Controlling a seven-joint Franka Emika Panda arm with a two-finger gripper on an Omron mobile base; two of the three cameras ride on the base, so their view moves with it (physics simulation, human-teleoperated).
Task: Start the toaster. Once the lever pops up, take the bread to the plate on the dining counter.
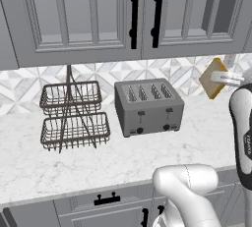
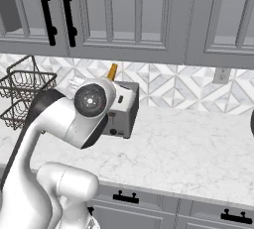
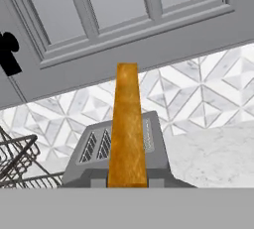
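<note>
Grey metal toaster (image 1: 149, 107) stands on the marble countertop (image 1: 123, 157); golden-tan bread (image 1: 212, 79) is held in the air to its right, clear of the slots.

Left base view alone shows all four slots empty, both front tabs, and the two-tier wire rack (image 1: 74, 115) just left of the toaster. Right base view: the arm covers most of the toaster, with the bread's top edge showing above it. Hand view: the slice runs edge-on up the frame above the toaster. End effector (image 1: 222, 78) is closed on the bread.

Toaster (image 1: 149, 107) on the worktop (image 1: 123, 157), wire rack (image 1: 74, 115) to its left — bread (image 1: 212, 78) up right.
</note>
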